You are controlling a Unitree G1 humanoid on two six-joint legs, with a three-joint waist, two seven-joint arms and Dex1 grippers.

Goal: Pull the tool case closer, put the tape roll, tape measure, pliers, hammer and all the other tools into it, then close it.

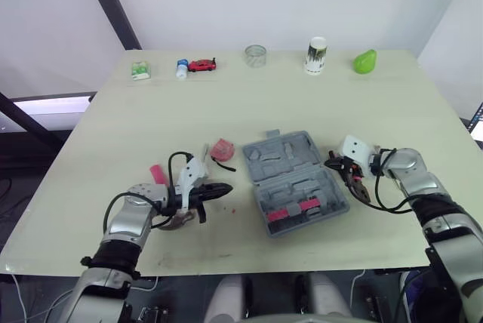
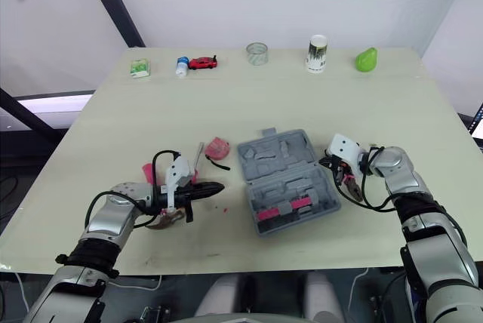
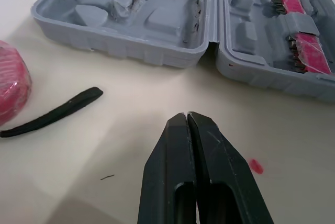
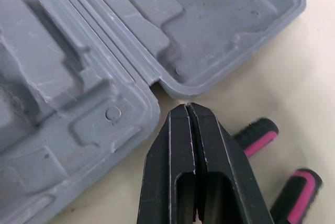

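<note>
Your tool case point(image 1: 294, 179) is grey moulded plastic, matt, with gritty dark scuffing in some recesses. The pink inserts point(image 3: 309, 59) in it look like glossier plastic. The table point(image 1: 226, 104) shows you a smooth, matt cream top. The tape measure point(image 3: 10, 85) has a ribbed red plastic shell with a slight shine, and its strap point(image 3: 57, 111) is matt black. The pliers point(image 4: 257, 134) have rubbery-looking black-and-pink grips. The left gripper point(image 3: 187, 115) and right gripper point(image 4: 186, 106) are smooth black plastic, faintly sheened.

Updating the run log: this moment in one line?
tool case open | left gripper jaws shut, empty | right gripper jaws shut, by pliers
</note>
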